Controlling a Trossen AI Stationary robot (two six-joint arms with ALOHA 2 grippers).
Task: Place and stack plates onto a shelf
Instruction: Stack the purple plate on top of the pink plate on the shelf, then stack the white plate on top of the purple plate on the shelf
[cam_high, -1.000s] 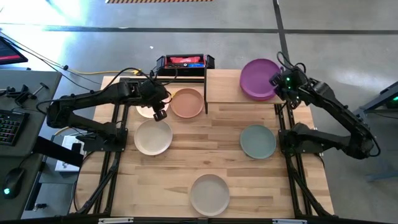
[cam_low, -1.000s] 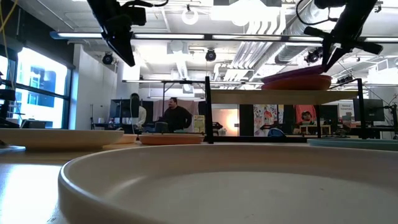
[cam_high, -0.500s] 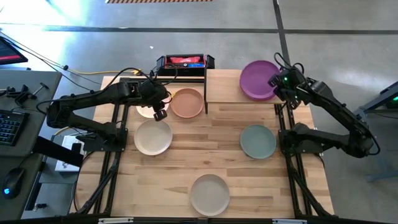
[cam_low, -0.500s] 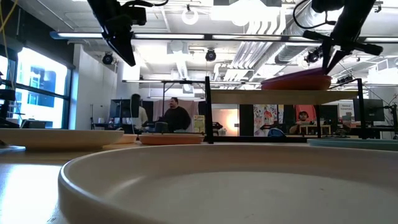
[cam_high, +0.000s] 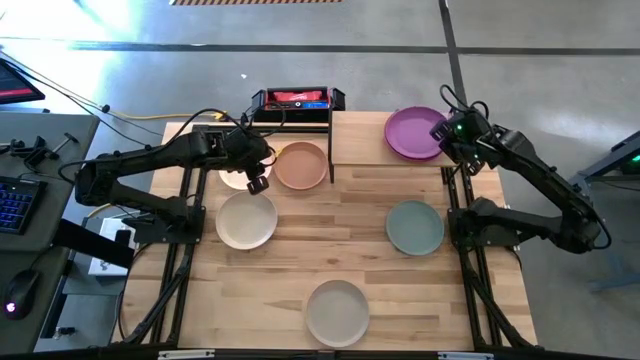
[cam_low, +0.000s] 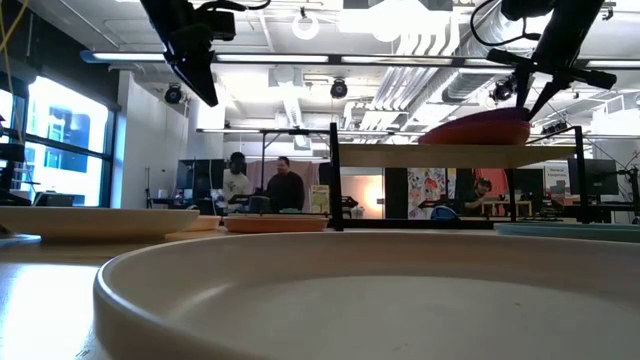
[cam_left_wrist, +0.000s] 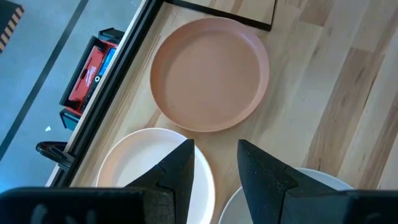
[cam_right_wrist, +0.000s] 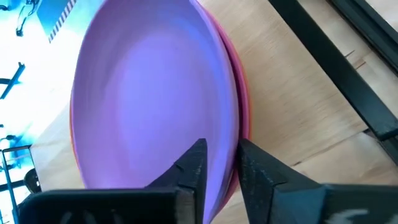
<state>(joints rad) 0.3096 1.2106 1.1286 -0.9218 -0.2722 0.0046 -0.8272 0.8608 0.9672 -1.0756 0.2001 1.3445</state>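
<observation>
Your purple plate (cam_high: 414, 132) lies on top of a small stack on the shelf (cam_high: 360, 140), at the shelf's right end, close to the back right corner of the table (cam_high: 360, 260). In the right wrist view you can see a pink plate edge (cam_right_wrist: 241, 93) and an orange one peeking out under the purple plate. Your right gripper (cam_high: 447, 133) is at the plate's right rim, and its two fingers (cam_right_wrist: 193, 171) sit either side of that rim with a small gap, so they look a little apart and not squeezing hard. The left half of the shelf is bare wood, with room for another stack. Just left of the shelf, the peach plate (cam_high: 301, 165) sits on the table. Your left gripper (cam_high: 257, 180) hangs above the table beside the peach plate, over the space between two cream plates (cam_high: 246, 220), and its fingers (cam_left_wrist: 180, 171) are apart and hold nothing. A green plate (cam_high: 415, 227) lies on the right side, near the table's right edge. An off-white plate (cam_high: 337, 313) lies close to the front edge. The middle of the table is open wood between these plates. A black and red box (cam_high: 293, 101) sits at the back edge, left of the shelf.
</observation>
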